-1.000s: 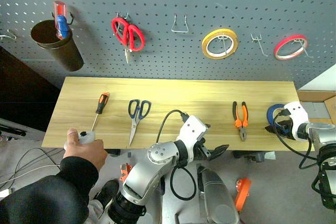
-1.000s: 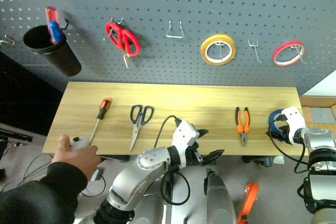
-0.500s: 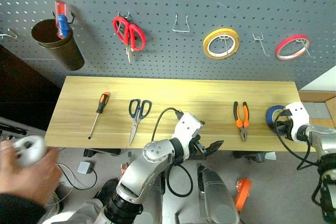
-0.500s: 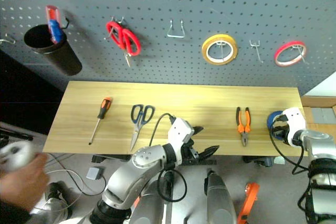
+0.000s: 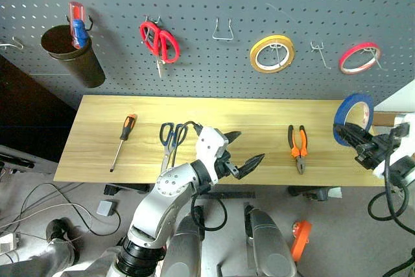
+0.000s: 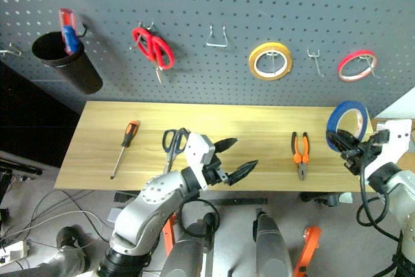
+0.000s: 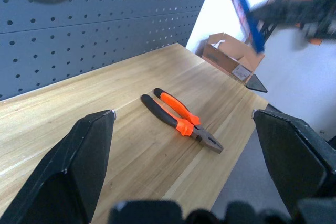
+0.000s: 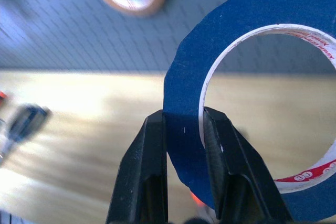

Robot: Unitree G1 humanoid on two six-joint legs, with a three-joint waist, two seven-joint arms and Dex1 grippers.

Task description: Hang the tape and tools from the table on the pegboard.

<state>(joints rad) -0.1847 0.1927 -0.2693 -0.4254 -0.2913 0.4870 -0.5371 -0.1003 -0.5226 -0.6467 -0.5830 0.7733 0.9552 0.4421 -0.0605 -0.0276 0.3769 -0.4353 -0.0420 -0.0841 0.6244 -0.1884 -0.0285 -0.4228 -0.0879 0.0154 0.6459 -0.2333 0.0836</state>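
Pinching blue tape ring [image 5: 352,117] by its edge in right gripper [image 8: 184,129], raised off table's [image 5: 259,118] right end; could twist loose (thin hold). Left gripper [image 5: 245,154] agape.

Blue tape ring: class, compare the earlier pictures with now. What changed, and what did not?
The right gripper has lifted the thin blue tape ring off the light wooden table; a person's hand has left. Orange-handled pliers, dark-handled scissors and orange-handled screwdriver stayed put.
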